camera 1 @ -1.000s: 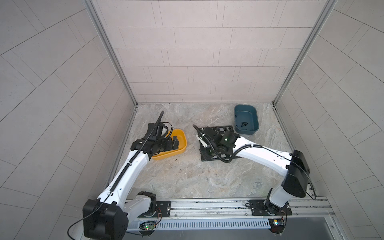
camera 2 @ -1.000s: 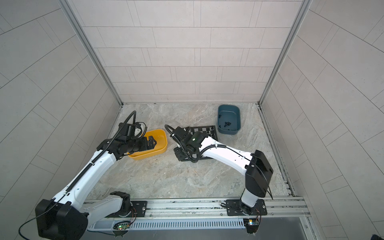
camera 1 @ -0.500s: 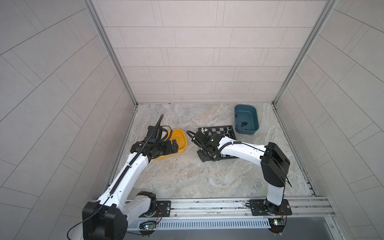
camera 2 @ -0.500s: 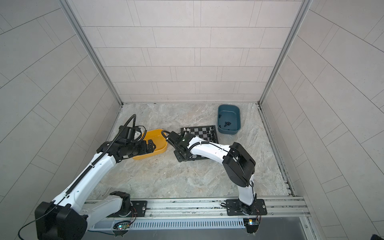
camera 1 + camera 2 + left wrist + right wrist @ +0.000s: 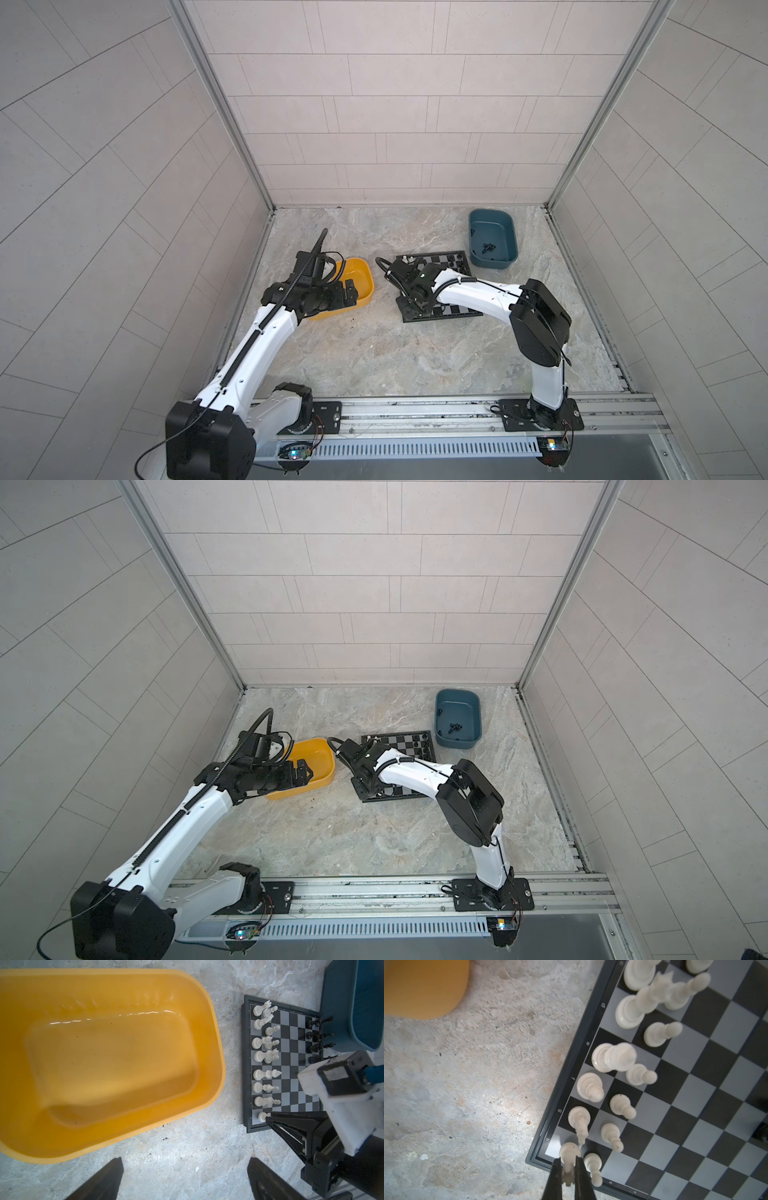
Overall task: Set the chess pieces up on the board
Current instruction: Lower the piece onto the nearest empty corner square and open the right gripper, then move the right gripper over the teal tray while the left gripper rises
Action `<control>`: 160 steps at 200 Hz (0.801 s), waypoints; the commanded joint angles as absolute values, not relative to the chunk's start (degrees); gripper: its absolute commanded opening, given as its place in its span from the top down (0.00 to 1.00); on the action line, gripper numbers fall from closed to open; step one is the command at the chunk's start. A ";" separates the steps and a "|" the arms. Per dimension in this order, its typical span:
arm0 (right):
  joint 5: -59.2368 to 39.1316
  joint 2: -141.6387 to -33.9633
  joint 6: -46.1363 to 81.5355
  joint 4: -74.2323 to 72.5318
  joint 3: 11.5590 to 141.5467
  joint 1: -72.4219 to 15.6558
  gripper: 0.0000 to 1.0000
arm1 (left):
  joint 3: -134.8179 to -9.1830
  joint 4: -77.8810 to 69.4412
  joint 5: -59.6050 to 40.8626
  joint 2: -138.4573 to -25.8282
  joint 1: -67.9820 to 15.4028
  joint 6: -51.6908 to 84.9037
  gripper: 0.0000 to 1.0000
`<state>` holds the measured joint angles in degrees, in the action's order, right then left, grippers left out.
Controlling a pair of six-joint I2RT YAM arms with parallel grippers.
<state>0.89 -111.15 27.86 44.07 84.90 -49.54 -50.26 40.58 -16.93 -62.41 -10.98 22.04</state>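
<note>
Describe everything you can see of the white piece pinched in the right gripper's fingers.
The white piece looks like a rook: glossy cream plastic, round flared base, notched top. It stands about upright on the grey corner square of the board, by the letter h. The right gripper is shut on its upper part, one of the black fingers on each side. A white knight and a white pawn stand on neighbouring squares, not clearly touching it. Whether its base sits fully down cannot be told.

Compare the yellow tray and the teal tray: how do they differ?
The yellow tray looks empty; the teal tray holds a few black pieces. In both top views the yellow tray lies left of the board, the teal tray beyond its far right corner. Both are open, round-cornered tubs.
</note>
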 commanded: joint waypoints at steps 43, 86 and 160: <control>-1.25 -112.63 28.29 43.82 84.64 -49.51 0.95 | -52.08 40.69 -17.23 -62.75 -10.66 21.23 0.00; -0.45 -112.35 28.41 44.22 84.29 -49.39 0.82 | -51.98 40.96 -17.06 -62.58 -10.72 21.18 0.00; -4.98 -101.21 29.64 46.26 86.83 -46.72 0.59 | -52.26 41.91 -14.00 -62.23 -10.68 25.28 0.00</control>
<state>-3.07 -109.91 28.62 44.18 84.86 -48.56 -50.46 40.62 -16.10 -62.43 -10.98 22.68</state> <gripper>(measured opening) 0.386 0.999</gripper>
